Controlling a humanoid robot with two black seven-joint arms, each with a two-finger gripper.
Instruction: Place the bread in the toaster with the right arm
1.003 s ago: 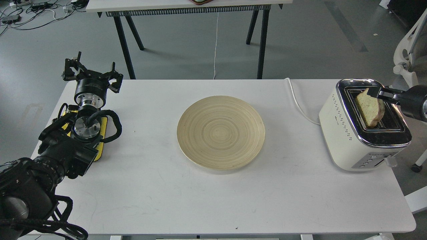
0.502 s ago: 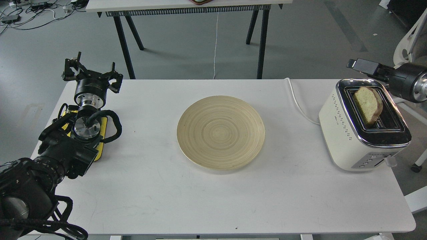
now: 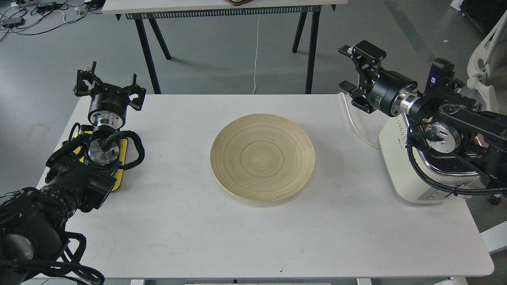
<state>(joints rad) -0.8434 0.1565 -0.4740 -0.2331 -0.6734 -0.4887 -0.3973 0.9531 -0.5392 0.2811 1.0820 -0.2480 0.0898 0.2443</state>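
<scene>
The wooden plate [image 3: 262,157] at the middle of the white table [image 3: 253,237] held nothing. The toaster [image 3: 412,174] stood at the table's right end, its slots hidden behind the right arm [image 3: 455,118], so the bread could not be seen. The right gripper [image 3: 352,71] hung released, fingers spread, holding nothing. The left gripper [image 3: 107,89] was likewise spread and holding nothing, over the table's left edge.

- Wooden plate [image 3: 262,156] lies mid-table [image 3: 253,245].
- Toaster [image 3: 412,174] stands at the table's right edge, behind the right arm [image 3: 447,118].
- Left arm [image 3: 79,166] over the left edge.
</scene>
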